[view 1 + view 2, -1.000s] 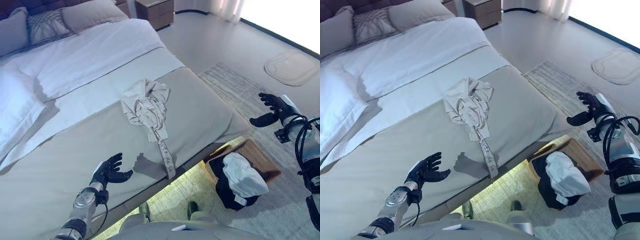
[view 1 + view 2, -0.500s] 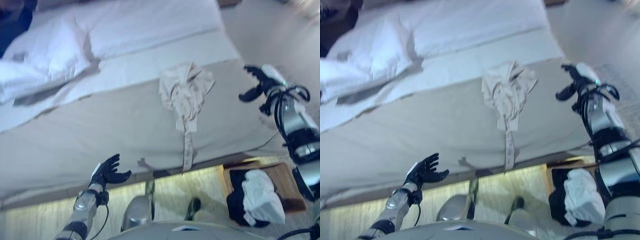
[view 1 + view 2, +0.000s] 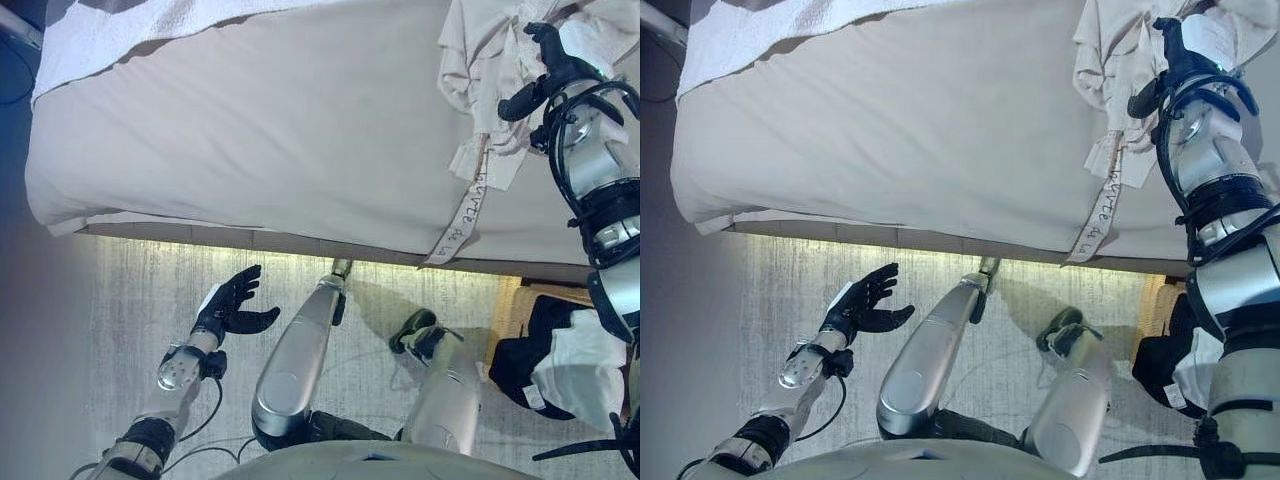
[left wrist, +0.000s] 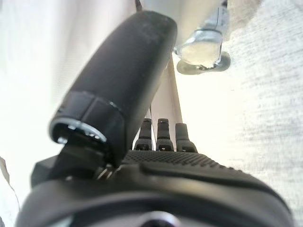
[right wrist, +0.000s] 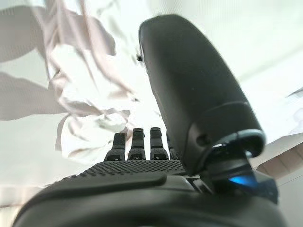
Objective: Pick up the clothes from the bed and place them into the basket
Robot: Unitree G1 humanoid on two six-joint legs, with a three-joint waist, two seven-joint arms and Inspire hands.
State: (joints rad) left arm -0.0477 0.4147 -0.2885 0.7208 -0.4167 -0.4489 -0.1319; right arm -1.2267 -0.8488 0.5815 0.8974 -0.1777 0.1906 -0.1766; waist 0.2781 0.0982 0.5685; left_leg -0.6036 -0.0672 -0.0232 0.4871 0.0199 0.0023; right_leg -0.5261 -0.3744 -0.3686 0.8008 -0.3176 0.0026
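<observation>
A crumpled cream garment (image 3: 478,55) lies on the beige bed (image 3: 250,130) near its front edge, and a printed strap (image 3: 460,215) from it hangs over the side. My right hand (image 3: 550,78) hovers right at the garment with fingers straight, open and holding nothing; the right wrist view shows the cream folds (image 5: 80,90) just past its fingers (image 5: 137,142). My left hand (image 3: 228,310) is open over the rug in front of the bed, empty. The basket (image 3: 512,298) stands on the floor at the lower right, partly behind my right arm.
The basket holds a black cloth (image 3: 520,362) and a white cloth (image 3: 585,372). A pale rug (image 3: 140,300) covers the floor along the bed's front edge. A white sheet (image 3: 130,25) lies at the bed's far side.
The camera has tilted down and the whole view has shifted. My right hand has come from beside the bed to the cream garment. The left hand keeps its open pose.
</observation>
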